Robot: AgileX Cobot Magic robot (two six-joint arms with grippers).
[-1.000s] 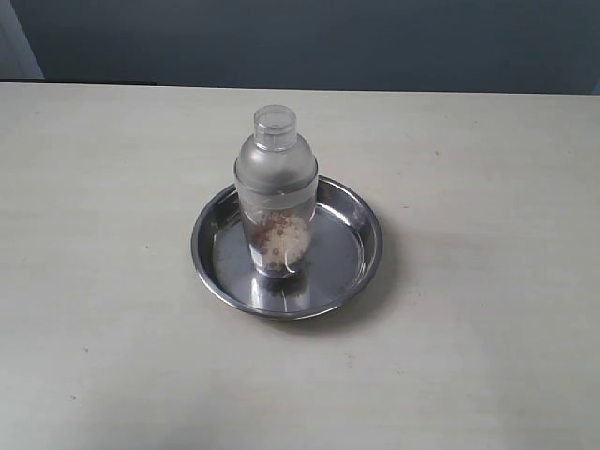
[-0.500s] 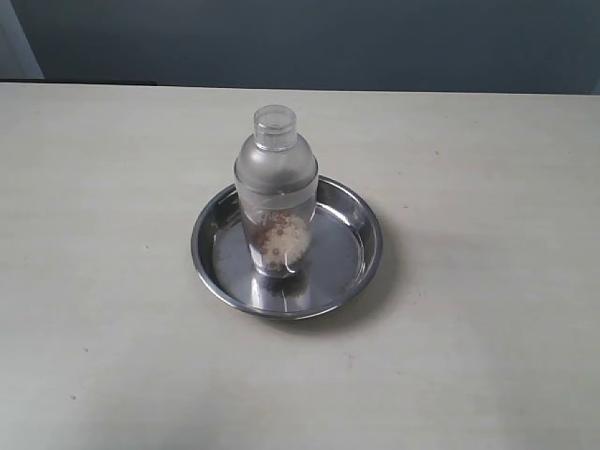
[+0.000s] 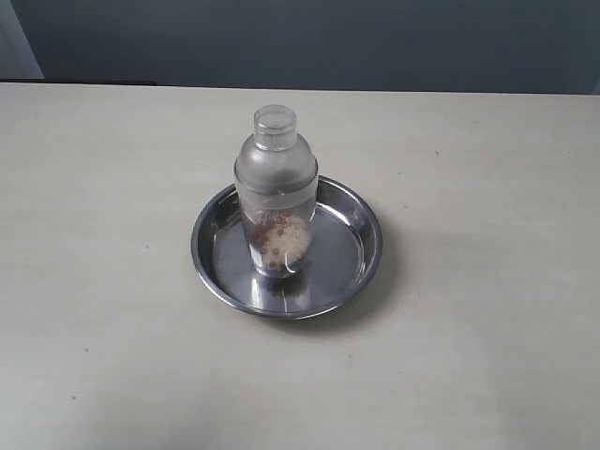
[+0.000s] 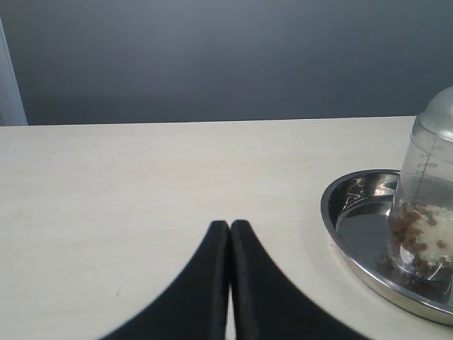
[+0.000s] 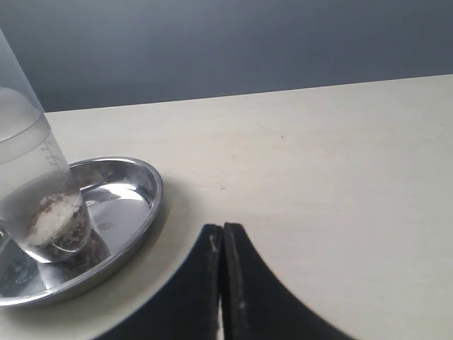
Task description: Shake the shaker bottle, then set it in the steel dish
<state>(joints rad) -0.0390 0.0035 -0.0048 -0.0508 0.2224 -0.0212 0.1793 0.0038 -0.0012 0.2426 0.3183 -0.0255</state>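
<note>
The shaker bottle [image 3: 276,192], frosted clear plastic with a domed top and small round cap, stands upright inside the steel dish [image 3: 361,220] at the table's middle. Brownish granules lie at its bottom. Neither arm shows in the exterior view. In the left wrist view my left gripper [image 4: 230,225] is shut with nothing in it, apart from the dish [image 4: 354,205] and the bottle [image 4: 428,205]. In the right wrist view my right gripper [image 5: 223,228] is shut and empty too, a short way from the dish [image 5: 138,195] and bottle [image 5: 35,184].
The pale table [image 3: 487,328] stretches bare around the dish on all sides. A dark blue-grey wall [image 3: 328,37] runs behind the table's far edge.
</note>
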